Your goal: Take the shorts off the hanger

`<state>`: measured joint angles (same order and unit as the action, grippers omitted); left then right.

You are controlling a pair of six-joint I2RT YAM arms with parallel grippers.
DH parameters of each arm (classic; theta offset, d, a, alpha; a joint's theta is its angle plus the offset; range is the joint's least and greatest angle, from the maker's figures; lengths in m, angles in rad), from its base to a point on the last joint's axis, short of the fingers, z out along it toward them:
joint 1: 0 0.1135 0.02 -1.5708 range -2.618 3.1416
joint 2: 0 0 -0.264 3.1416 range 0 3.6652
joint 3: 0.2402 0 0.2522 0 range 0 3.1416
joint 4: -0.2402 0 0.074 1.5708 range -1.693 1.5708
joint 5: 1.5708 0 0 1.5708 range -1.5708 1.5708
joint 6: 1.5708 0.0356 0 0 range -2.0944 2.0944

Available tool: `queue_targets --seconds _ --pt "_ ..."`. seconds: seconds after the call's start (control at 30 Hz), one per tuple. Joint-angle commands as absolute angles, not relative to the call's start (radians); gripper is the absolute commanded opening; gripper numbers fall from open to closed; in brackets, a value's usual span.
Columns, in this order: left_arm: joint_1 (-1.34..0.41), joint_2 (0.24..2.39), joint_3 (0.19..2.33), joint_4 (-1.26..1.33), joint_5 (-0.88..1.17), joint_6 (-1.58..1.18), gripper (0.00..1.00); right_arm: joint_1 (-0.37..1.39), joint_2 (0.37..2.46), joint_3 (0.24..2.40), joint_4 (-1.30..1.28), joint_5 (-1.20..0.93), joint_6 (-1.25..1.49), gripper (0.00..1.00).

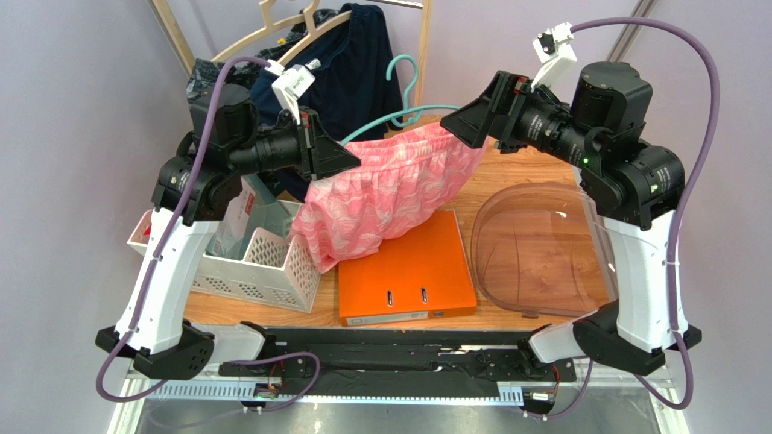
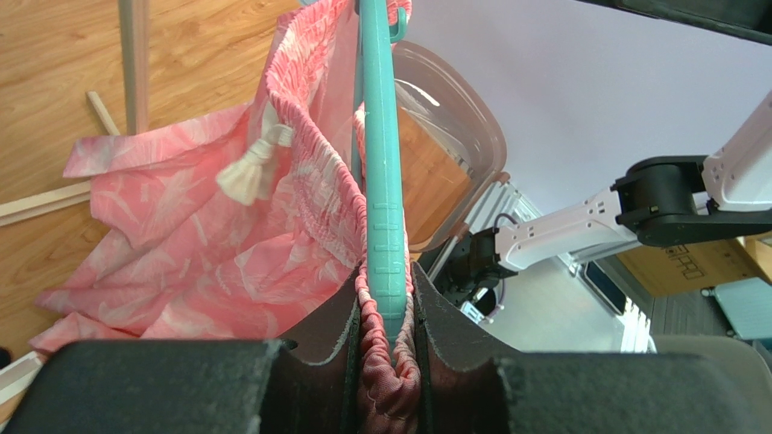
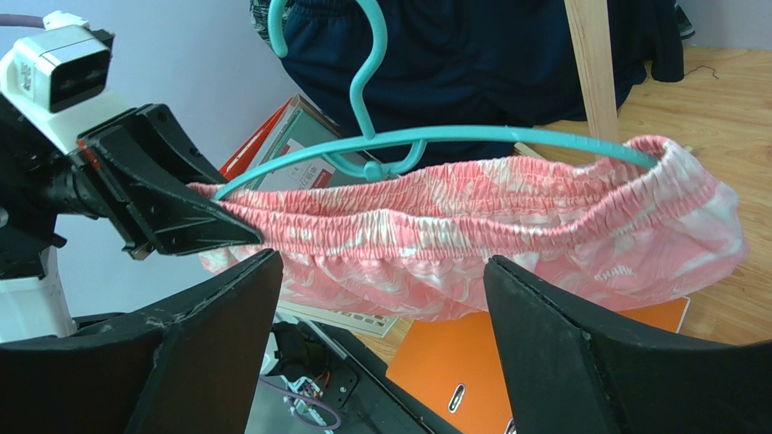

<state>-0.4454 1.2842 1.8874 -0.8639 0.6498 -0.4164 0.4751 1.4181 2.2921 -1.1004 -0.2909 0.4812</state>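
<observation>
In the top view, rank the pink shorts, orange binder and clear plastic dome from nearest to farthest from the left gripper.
1. The pink shorts: clamped at the waistband in the left gripper itself.
2. The orange binder: centre, lying under the hanging hem, nearer the arm bases.
3. The clear plastic dome: far right side.
</observation>
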Motion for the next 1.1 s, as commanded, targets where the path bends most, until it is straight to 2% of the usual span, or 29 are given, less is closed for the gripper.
queue_targets --seconds 0.0,0.37,0.8,0.9,1.07 --pt "-0.497 1.276 1.947 -0.807 0.64 -0.396 0.0 0.482 1.43 2.318 -1.058 -0.265 0.471 0.87" --pt "-0.555 1.292 1.942 -0.819 0.611 -0.393 0.0 0.546 1.511 2.359 -1.012 -0.227 0.448 0.81" --pt "-0.555 1.278 1.945 -0.856 0.643 -0.39 0.0 0.689 1.543 2.332 -1.011 -0.002 0.292 0.76" --pt "-0.555 1.273 1.945 -0.859 0.652 -0.388 0.0 0.704 1.546 2.339 -1.009 0.09 0.253 0.73" --pt "-0.555 1.275 1.953 -0.854 0.679 -0.393 0.0 0.732 1.568 2.342 -0.991 0.104 0.245 0.64"
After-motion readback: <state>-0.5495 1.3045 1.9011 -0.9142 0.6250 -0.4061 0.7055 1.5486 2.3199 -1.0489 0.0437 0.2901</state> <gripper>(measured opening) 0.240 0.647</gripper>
